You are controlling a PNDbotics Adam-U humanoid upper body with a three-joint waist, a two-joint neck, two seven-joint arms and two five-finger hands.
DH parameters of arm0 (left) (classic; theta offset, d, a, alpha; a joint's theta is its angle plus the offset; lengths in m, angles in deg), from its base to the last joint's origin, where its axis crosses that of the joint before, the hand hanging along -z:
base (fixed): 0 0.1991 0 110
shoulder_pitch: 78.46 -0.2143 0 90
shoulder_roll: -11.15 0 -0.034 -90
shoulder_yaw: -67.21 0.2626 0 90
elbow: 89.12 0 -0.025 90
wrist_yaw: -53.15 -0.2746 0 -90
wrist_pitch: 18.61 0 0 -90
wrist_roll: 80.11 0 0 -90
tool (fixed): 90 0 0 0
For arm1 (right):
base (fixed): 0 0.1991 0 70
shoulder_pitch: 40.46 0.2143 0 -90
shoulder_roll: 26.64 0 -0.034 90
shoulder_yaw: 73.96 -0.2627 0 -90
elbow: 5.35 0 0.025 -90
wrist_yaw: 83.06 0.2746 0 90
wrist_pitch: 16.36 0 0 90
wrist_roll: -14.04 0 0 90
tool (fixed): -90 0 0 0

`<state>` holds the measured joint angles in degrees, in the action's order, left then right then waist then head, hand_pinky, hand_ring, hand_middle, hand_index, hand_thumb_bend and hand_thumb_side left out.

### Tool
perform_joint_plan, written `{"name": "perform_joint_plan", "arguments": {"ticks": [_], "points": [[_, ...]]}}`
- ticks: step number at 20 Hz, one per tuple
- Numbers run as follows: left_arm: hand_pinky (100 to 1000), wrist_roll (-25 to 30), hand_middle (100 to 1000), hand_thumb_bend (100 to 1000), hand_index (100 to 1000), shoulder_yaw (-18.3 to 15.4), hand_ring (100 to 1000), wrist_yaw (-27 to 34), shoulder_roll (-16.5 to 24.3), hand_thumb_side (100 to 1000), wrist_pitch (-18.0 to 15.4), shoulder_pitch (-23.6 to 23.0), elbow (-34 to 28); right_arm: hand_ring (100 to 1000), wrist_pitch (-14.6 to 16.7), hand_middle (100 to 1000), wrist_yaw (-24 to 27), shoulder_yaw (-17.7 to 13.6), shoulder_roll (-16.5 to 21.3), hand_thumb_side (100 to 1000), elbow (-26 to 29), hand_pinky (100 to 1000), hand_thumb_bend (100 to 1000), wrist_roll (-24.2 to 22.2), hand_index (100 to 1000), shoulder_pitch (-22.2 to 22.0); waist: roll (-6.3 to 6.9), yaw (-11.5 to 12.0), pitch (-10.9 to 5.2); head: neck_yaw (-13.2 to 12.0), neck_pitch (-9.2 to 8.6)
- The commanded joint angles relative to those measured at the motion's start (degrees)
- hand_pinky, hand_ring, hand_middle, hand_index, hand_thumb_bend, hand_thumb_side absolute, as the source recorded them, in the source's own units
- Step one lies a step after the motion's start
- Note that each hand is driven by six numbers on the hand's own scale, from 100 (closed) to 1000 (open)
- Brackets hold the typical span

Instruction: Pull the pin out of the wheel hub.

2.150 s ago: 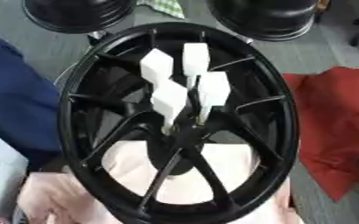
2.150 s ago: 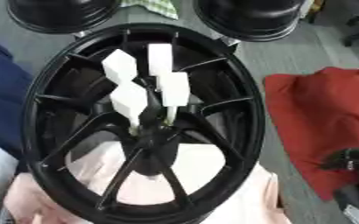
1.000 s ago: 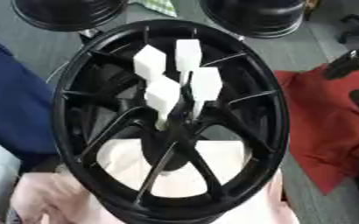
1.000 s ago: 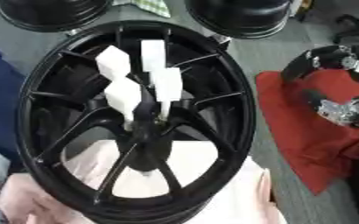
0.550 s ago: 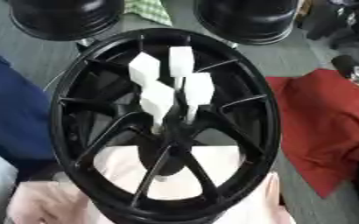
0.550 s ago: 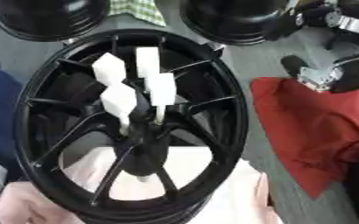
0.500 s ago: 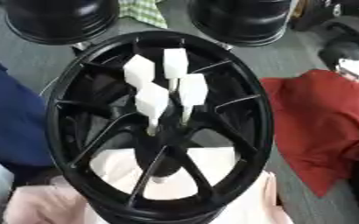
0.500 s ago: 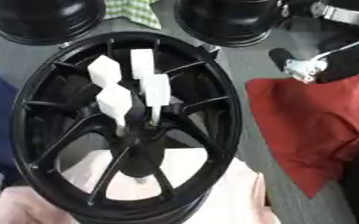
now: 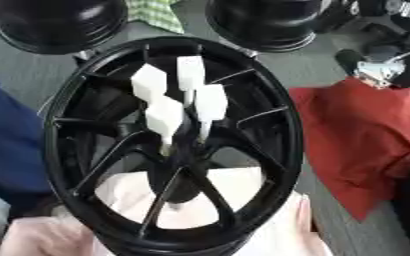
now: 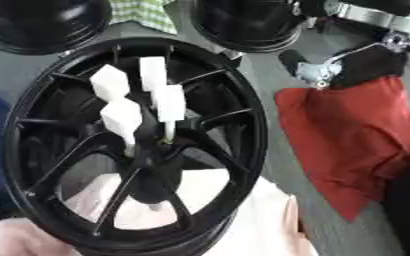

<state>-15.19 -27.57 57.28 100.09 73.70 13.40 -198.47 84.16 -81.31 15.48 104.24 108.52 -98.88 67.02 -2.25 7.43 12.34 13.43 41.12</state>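
Black wheel hub (image 9: 77, 145) fills the middle of both views, lying flat, spokes running in to a dark centre (image 9: 187, 150). Four white pins stand in the centre, each with a blocky white head on a thin stem: one at the back (image 9: 190, 73), one back-left (image 9: 149, 83), one to the right (image 9: 210, 102), one nearest and lowest (image 9: 165, 116). Heads sit close together; the stems go down into the centre. All four look seated in the hub.

Hub rests on a pale pink cloth (image 9: 270, 235) that shows through the lower spokes and spreads out at the bottom edge.

Right robot hand (image 10: 331, 67) shows at the upper right in the right eye view, black with silver parts, above the top edge of a red cloth (image 10: 353, 130). It is well apart from the hub and pins and touches neither. Cannot tell whether its fingers are straight or curled; nothing can be seen in it. Left robot hand shows in neither view.

Two more black round wheels lie beyond the hub, one far left (image 9: 55, 22), one far right (image 9: 265, 22), with a green checked cloth (image 9: 160, 12) between them. Dark blue fabric (image 9: 7, 140) along the left edge. Grey floor (image 9: 318, 65) around.
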Motion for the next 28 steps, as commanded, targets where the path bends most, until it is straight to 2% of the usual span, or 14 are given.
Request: {"name": "perform_joint_plan", "arguments": {"ticks": [1,4,9,11,15,19,24,28], "points": [[706,0.0,561,729,755,-0.3,521,0.4,0.0,462,-0.1,0.9,-0.2,803,-3.4,804,0.2,0.4,0.3,551,0.7,770,100,0.7,820,1.4,0.47,0.6,-0.66,0.2,-1.0],[705,0.1,560,733,755,-0.2,520,0.7,-0.2,461,-0.1,1.4,0.4,806,-6.8,806,-1.7,1.4,0.0,559,0.7,773,100,0.4,825,1.6,0.72,1.6,-0.66,1.5,-0.84],[705,0.2,560,736,754,-0.1,519,1.1,-0.5,460,-0.2,1.4,1.1,812,-9.6,807,-5.2,3.4,-1.5,594,0.7,777,100,-1.1,837,1.9,0.61,2.6,-0.48,2.2,-0.67],[705,0.3,560,735,754,0.0,519,1.2,-0.5,460,-0.2,1.5,1.3,815,-10.2,806,-7.5,4.2,-2.2,603,0.7,785,100,-2.2,845,2.2,0.49,2.9,-0.4,2.1,0.07],[706,0.3,560,734,753,0.0,519,1.3,-0.5,460,-0.2,1.5,2.0,808,-10.3,787,-13.0,5.4,-3.4,546,0.7,799,100,-3.6,854,2.9,0.15,3.2,-0.14,1.7,1.47],[706,0.4,560,733,752,0.2,519,1.4,-0.7,459,-0.3,1.7,2.6,807,-9.8,783,-16.9,6.1,-3.7,588,0.7,805,100,-4.4,860,3.7,-0.04,3.7,0.2,1.6,1.45],[707,1.1,560,732,751,1.0,519,2.0,-1.4,458,-0.4,2.9,3.4,864,-10.4,833,-18.0,6.3,-3.1,601,0.7,834,100,-5.5,878,4.6,0.07,5.4,0.4,3.2,0.62],[707,1.7,559,732,750,1.6,518,2.6,-2.1,457,-0.6,4.0,3.9,869,-12.4,840,-16.0,6.7,-3.3,570,0.7,828,100,-7.6,881,4.9,0.14,7.1,0.69,5.2,0.52]]}}
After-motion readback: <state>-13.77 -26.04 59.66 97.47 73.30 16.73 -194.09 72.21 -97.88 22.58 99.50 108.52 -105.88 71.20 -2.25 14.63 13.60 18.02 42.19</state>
